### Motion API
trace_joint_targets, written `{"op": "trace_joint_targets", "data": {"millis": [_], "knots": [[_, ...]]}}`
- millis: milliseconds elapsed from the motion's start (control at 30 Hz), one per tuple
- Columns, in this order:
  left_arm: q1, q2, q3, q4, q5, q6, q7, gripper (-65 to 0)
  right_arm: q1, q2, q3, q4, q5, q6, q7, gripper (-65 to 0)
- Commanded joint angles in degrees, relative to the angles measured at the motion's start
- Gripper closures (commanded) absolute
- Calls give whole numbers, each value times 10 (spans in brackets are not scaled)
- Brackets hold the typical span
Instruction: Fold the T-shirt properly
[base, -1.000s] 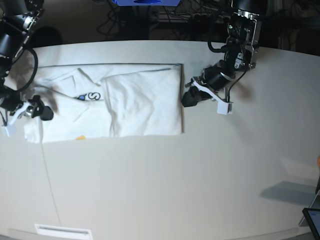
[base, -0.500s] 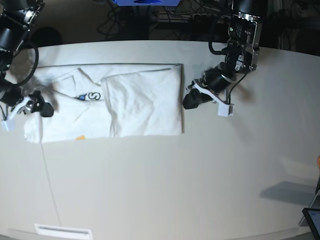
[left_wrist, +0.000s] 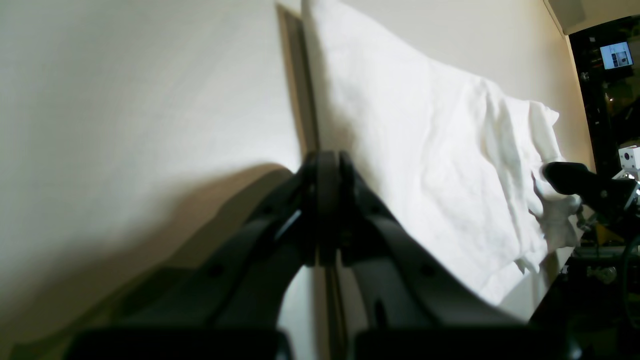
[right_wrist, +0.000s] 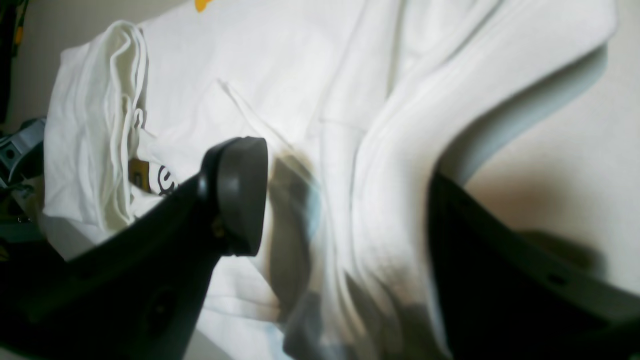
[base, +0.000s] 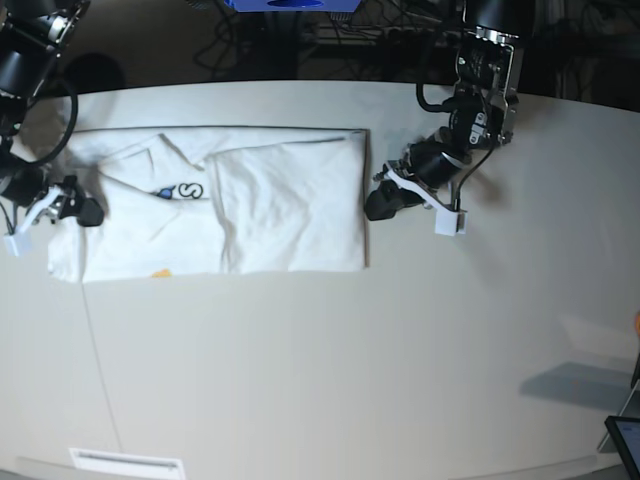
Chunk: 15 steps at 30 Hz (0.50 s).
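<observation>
The T-shirt (base: 250, 205) lies on the table as a flat white rectangle, with a bit of blue and orange print showing near its left part. My left gripper (base: 376, 205) is shut and is held above the table beside the shirt's right edge; in the left wrist view (left_wrist: 327, 162) its jaws meet with nothing seen between them, next to the shirt (left_wrist: 425, 150). My right gripper (base: 86, 212) is at the shirt's left edge. In the right wrist view (right_wrist: 350, 215) it is open, its fingers (right_wrist: 235, 195) astride bunched folds of the shirt (right_wrist: 300, 75).
The pale table (base: 350, 380) runs to a front edge with a white label (base: 125, 463). A dark device with a screen (base: 626, 440) sits at the front right corner. Cables and a blue object (base: 290, 4) lie behind the table's back edge.
My right gripper has shifted slightly back along the shirt's left edge. My left gripper has edged a little closer to the shirt's right edge. The shirt lies almost as before.
</observation>
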Motion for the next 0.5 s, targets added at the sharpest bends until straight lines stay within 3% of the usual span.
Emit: {"op": "trace_joint_targets", "data": {"millis": [0, 100, 267, 300, 467], "knots": [[-6, -4, -2, 8, -9, -6, -7, 0, -21, -3, -10, -10, -97, -24, -93, -338], [-6, -4, -2, 8, -9, -6, -7, 0, -21, -6, -10, -10, -96, -24, -93, -296], [-6, 7, -1, 7, -8, -6, -7, 0, -21, -7, -10, -10, -96, -24, -93, -29], [-6, 8, 1, 7, -8, -6, -7, 0, -21, -7, -10, -10, -96, -24, -93, 0], [-22, 10, 61, 4, -8, -6, -7, 0, -21, -2, -10, -10, -96, -24, -90, -3]]}}
